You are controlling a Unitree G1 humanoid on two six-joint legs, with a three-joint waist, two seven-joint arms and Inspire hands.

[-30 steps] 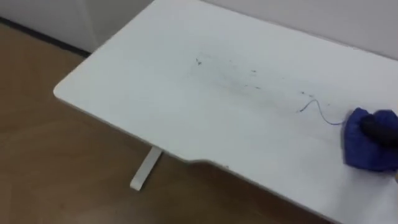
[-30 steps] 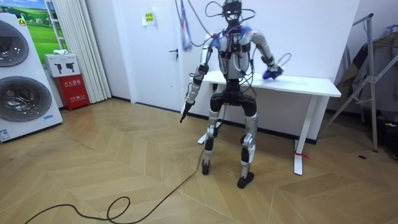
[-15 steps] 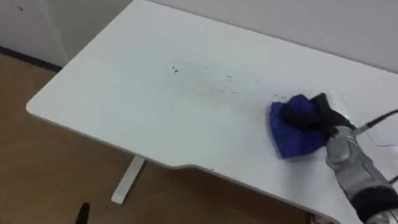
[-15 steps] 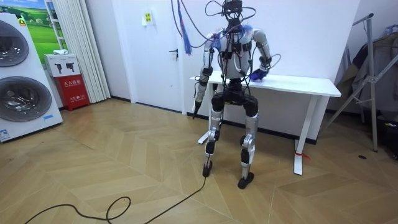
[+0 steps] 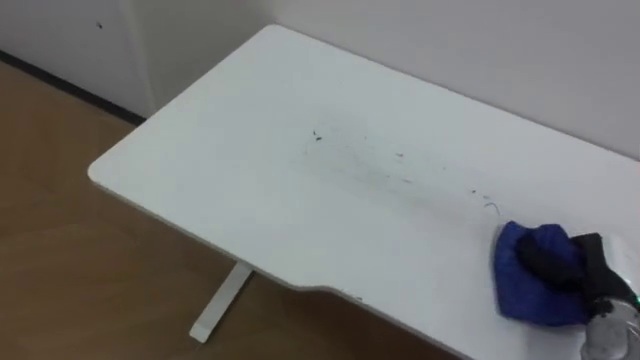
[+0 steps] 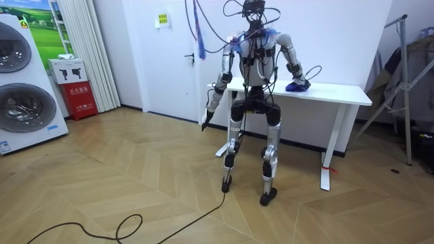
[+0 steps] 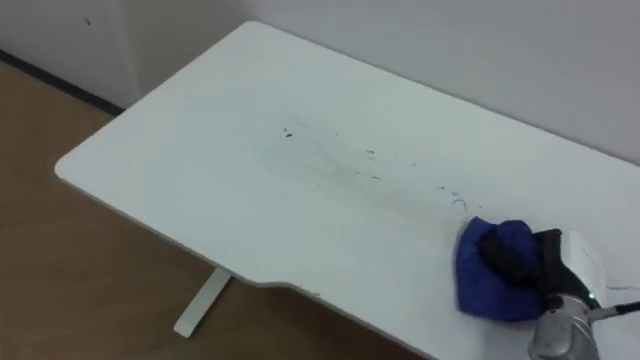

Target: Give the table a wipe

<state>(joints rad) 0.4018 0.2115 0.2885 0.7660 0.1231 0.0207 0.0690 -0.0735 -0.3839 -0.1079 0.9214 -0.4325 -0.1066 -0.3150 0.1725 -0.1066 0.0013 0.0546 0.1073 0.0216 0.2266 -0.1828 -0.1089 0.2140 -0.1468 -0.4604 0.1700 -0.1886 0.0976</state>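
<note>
A white table (image 5: 230, 170) stands before me, with faint dark specks and smears (image 5: 385, 170) across its middle. Near the table's right front lies a bunched blue cloth (image 5: 530, 295), also in the right eye view (image 7: 490, 280). My right hand (image 5: 560, 265) rests on top of it, dark fingers curled into the folds. In the room view I stand at the table's front, right hand (image 6: 296, 83) on the cloth on the tabletop. My left hand (image 6: 205, 119) hangs at my side with fingers relaxed, off the table.
The table's front edge (image 5: 200, 225) curves inward near a white leg foot (image 5: 215, 310) on the wooden floor. A pale wall runs behind the table. Washing machines (image 6: 20, 81) stand at the room view's left, a metal rack (image 6: 405, 81) at its right.
My right hand swept the cloth left over the marks, then back to the right. The blue scribble seen at the right one second ago is nearly gone. The camera also shifted.
</note>
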